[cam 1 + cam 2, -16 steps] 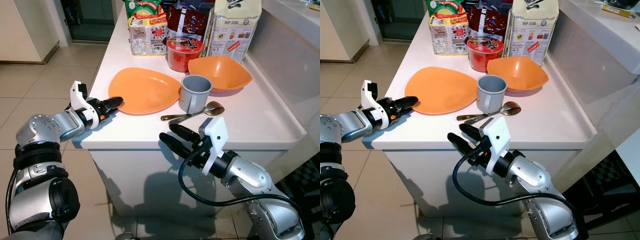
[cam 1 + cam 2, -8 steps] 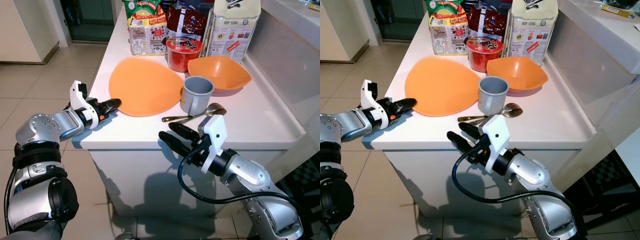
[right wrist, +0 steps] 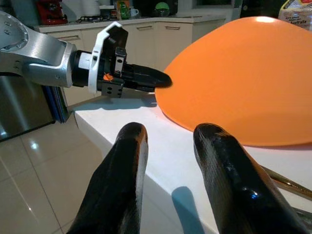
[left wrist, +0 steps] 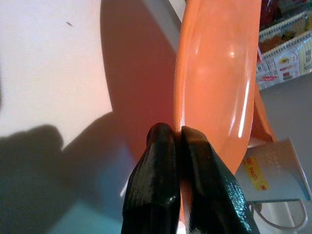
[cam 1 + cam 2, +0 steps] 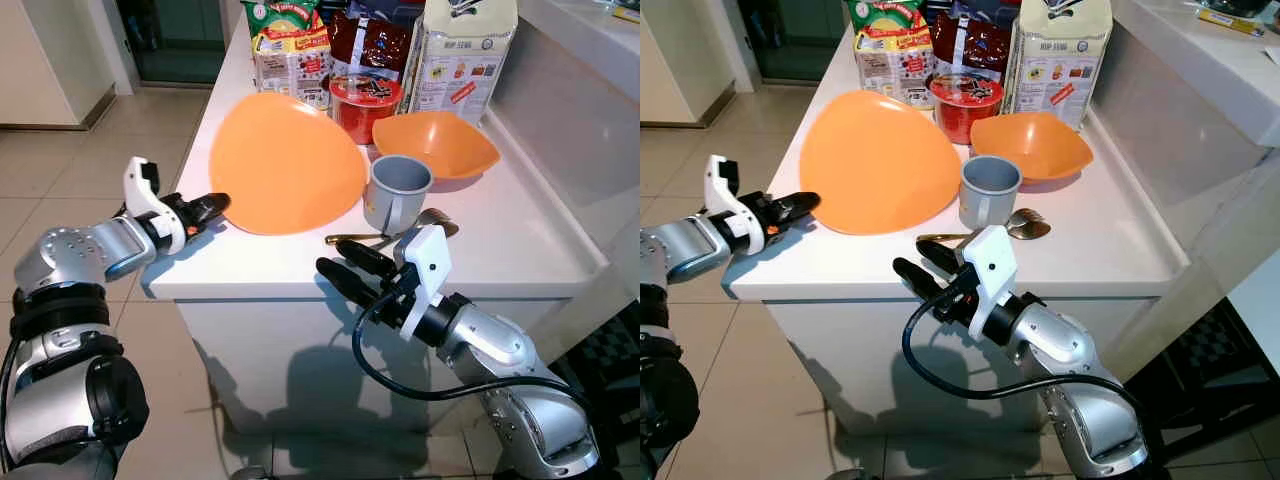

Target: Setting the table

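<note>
The left claw (image 5: 212, 206) pinches the rim of the orange plate (image 5: 285, 163), tipping it up off the white worktop (image 5: 500, 250).
The plate is glossy, smooth and shallow, its far edge raised toward the red tub (image 5: 360, 102) beyond the claw. The right claw (image 5: 345, 270) hangs spread, gripping nothing, just off the worktop's front edge. Ahead of it, a grey mug (image 5: 396, 190) hides part of the spoon (image 5: 385, 234), beside an orange bowl (image 5: 435, 146).
</note>
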Motion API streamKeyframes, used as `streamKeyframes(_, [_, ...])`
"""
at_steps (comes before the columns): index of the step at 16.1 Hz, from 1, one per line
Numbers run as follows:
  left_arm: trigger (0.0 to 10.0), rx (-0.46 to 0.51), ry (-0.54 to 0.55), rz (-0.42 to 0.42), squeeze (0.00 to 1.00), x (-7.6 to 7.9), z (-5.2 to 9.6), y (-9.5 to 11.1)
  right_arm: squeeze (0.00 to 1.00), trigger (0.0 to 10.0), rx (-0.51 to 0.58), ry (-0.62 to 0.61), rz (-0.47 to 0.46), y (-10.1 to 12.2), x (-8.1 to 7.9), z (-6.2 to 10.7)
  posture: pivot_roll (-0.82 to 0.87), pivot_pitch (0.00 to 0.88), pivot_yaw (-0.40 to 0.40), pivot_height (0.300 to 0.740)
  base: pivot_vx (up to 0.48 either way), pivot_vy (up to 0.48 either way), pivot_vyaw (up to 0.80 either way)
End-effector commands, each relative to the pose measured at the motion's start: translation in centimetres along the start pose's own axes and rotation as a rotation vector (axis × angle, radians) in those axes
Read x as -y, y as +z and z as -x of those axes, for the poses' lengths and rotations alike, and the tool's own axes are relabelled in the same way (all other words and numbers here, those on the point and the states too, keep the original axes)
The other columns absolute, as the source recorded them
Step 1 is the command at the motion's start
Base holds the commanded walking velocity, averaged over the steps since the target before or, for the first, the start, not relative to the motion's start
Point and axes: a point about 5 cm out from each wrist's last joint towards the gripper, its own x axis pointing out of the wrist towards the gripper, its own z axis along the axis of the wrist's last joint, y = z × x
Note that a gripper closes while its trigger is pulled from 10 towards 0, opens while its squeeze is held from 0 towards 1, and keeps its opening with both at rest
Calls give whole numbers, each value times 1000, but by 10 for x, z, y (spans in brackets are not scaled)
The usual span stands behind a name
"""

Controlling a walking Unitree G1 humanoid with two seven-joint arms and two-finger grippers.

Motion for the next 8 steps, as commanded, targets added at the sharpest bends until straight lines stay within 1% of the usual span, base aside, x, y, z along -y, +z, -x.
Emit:
streamKeyframes(1, [0,54,47,-25,0,-5,6,7,0,10000,16,0,15,3,2,-2,39,0,-13,740,0,0,0])
streamKeyframes(2, [0,91,61,-22,0,-7,9,12,0,10000,21,-5,18,3,3,-3,39,0,-13,740,0,0,0])
streamKeyframes(3, [0,154,57,-13,0,-7,16,20,0,10000,26,-12,21,3,4,-3,35,0,-9,740,0,0,0])
streamKeyframes(4, [0,195,49,-7,0,-6,20,25,0,10000,29,-18,23,4,4,-3,34,0,-8,740,0,0,0])
streamKeyframes(5, [0,244,12,-5,0,-1,27,31,0,10000,33,-26,23,4,6,-3,35,0,-9,740,0,0,0])
streamKeyframes(7, [0,278,-81,-73,0,22,46,36,0,10000,53,-49,24,7,10,-4,47,0,-21,740,0,0,0])
streamKeyframes(8, [0,289,-100,-88,0,27,49,36,0,10000,59,-54,25,8,11,-4,49,0,-23,740,0,0,0])
